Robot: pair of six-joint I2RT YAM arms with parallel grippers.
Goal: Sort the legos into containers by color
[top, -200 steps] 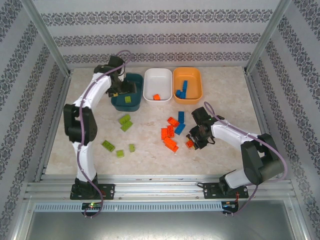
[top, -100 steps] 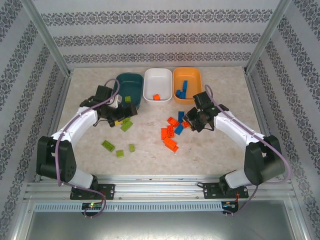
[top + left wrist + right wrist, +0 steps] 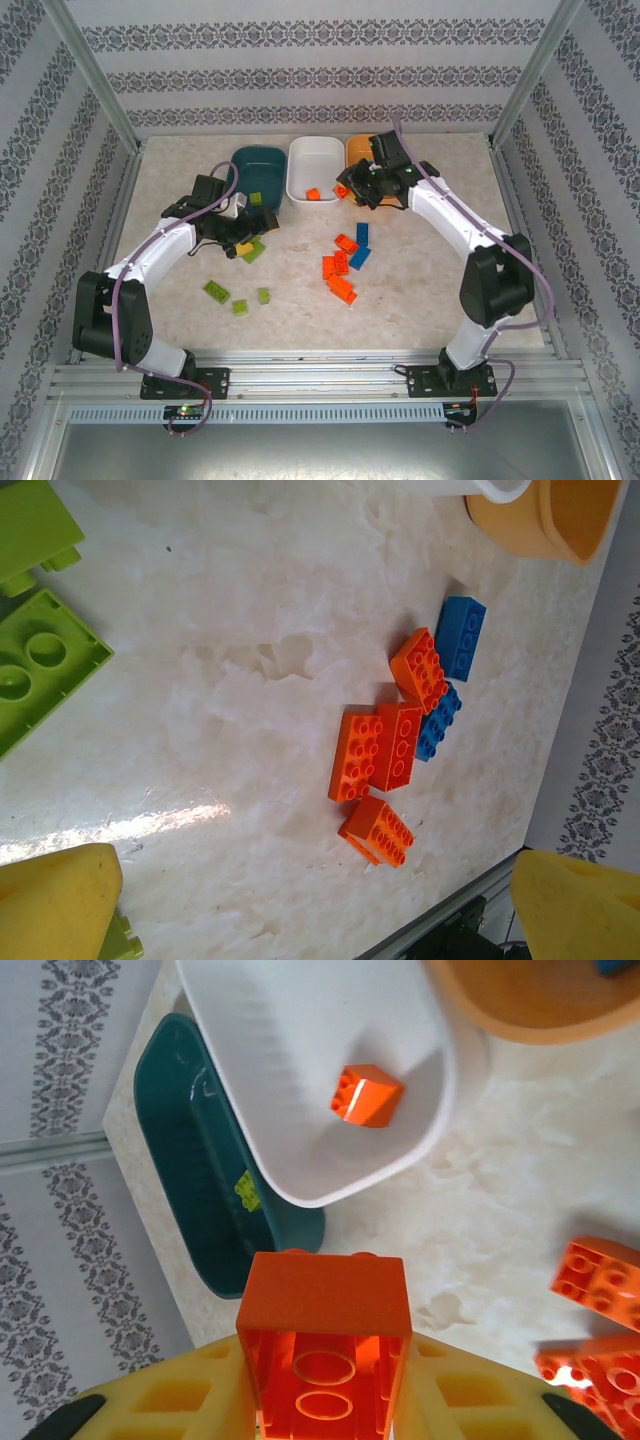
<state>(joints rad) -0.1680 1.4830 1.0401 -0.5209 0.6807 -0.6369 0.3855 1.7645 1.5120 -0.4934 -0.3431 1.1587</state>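
Orange-red brick (image 3: pixel 325 1305) between right jaws

Glossy plastic orange brick (image 3: pixel 325 1305), smooth white plastic bin (image 3: pixel 300 1060), polished marble-look tabletop (image 3: pixel 500 1160), matt yellow right claw pads (image 3: pixel 190 1400)

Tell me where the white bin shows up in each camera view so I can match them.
Top external: the white bin sits at the back, in the middle of the bin row.
Left wrist: only its rim corner pokes in at the top edge.
Right wrist: it fills the upper centre, with one orange brick inside.
Shared landmark: the orange bin right beside it.
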